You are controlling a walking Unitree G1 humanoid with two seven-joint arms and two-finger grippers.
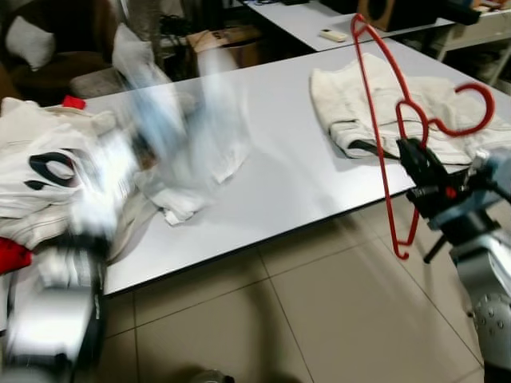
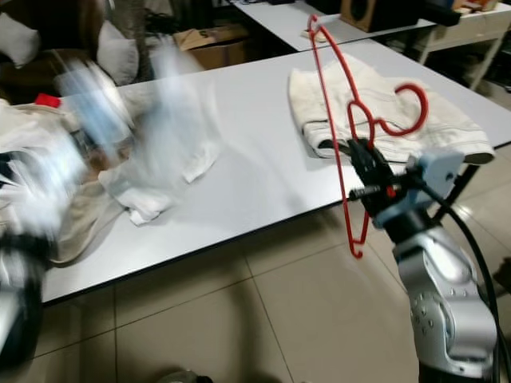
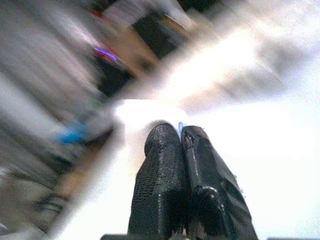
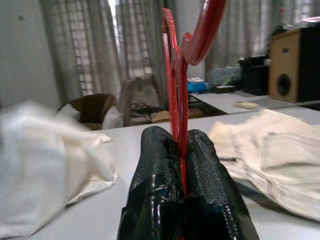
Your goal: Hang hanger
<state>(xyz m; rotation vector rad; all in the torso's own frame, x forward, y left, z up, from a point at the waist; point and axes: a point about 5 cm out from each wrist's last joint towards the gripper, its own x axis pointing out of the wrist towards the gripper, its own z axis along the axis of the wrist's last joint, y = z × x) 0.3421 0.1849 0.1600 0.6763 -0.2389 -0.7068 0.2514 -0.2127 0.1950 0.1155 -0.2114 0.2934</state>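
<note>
1. A red hanger (image 2: pixel 345 136) is held upright by the right gripper (image 2: pixel 366 163), just past the near edge of the white worktop (image 2: pixel 255 171) and above the tiled floor (image 2: pixel 271 319). In the right wrist view the two black fingers (image 4: pixel 155 190) are seen pressed together on the hanger's thin red wire, so a firm pinch is shown.

2. The hook of the hanger is turned out to the robot's right, and the lower end of the frame hangs below the edge of the worktop.

3. A folded cream garment (image 2: pixel 383 112) lies flat on the worktop behind the hanger, apart from it. Nothing is draped on the hanger.

4. The left gripper (image 3: pixel 181 142) is shown with its fingers closed together; a sliver of blue sits between the tips, but whether anything is held cannot be told. The left side of the head views is heavily blurred, where a pale cloth (image 1: pixel 192 144) is smeared above a heap of white clothes (image 1: pixel 48 175).

5. Progress is judged to be at an early to middle stage: the hanger has been picked up, but no rail or hook to hang it on is visible.

6. What is left is judged to be the carrying of the hanger to a hanging place and the setting of its hook there.
</note>
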